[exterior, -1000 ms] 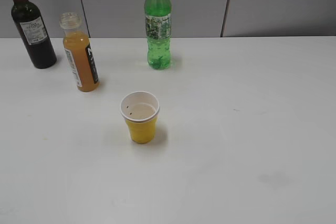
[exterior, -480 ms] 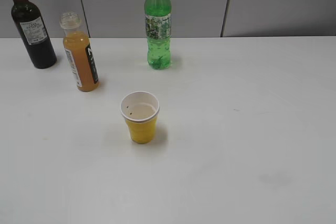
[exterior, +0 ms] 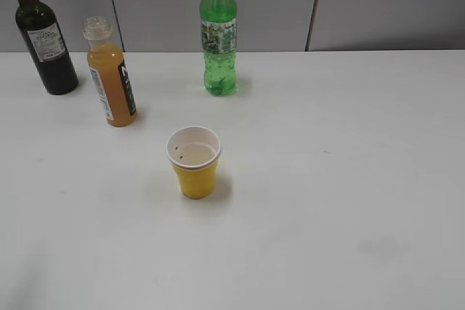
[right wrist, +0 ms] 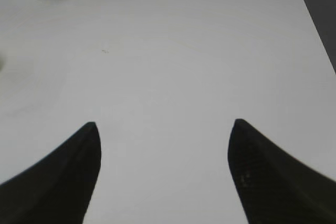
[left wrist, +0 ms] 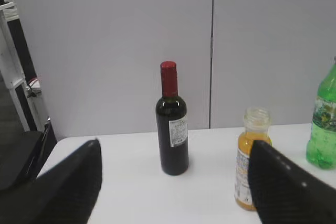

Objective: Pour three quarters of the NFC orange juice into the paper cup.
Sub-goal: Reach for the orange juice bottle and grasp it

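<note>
The pouring has not started. The NFC orange juice (exterior: 111, 78) stands full on the table, back and left of the paper cup (exterior: 194, 162), which looks almost empty. The left gripper (left wrist: 173, 182) and right gripper (right wrist: 164, 169) are both wide open, holding nothing

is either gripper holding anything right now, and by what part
Nothing is held. The left gripper and right gripper both stand open and empty; the orange juice bottle stands untouched on the table.
</note>
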You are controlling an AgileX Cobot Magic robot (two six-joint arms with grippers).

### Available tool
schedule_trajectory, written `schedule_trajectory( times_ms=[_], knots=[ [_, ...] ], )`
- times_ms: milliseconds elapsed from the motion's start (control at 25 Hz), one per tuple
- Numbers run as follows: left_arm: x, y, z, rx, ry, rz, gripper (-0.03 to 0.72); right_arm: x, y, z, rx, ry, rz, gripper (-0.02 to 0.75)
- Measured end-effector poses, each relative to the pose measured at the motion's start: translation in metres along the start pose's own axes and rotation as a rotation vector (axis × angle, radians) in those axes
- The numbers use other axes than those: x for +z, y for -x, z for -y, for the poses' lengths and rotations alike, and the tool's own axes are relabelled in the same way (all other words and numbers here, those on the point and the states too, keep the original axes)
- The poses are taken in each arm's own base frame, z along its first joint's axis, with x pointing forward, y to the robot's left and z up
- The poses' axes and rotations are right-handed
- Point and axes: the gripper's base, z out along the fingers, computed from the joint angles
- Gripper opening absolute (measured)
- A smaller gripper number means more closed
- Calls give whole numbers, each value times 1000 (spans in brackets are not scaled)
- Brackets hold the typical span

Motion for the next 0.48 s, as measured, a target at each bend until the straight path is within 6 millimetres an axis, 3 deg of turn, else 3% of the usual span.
schedule_trajectory(
  times_ms=[280, 480],
  knots=[
    [67, -7, -2, -1, 18, 20, 662, 0, 0, 0, 0, 0, 0, 596],
    [110, -24, 2, -9, 8, 13, 662, 0, 0, 0, 0, 0, 0, 596]
  ],
)
